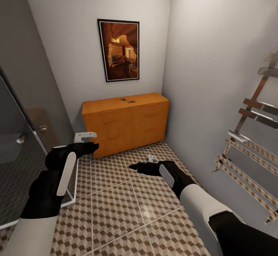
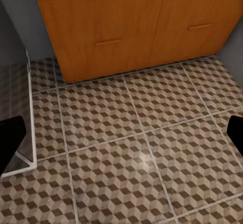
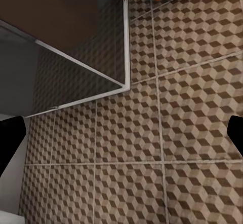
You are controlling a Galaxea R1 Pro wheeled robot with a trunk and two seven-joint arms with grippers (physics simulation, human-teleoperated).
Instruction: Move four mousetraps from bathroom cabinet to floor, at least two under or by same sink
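A home bathroom: cube-patterned tiled floor [image 1: 127,209], glass shower screen [image 1: 19,140], towel rail [image 1: 251,148], wooden cabinet [image 1: 125,122].

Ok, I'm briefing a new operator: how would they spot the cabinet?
Look at the far wall under the framed picture. The cabinet stands there on the tiled floor, tucked into the right corner. It is the low, wide, orange-brown wooden piece with slot-handled drawers.

Pale grey walls [image 1: 216,36] met in a corner. Framed picture [image 1: 119,50] hung on rear wall. Chrome towel rail [image 1: 251,140] at right; glass shower enclosure [image 1: 23,163] at left.
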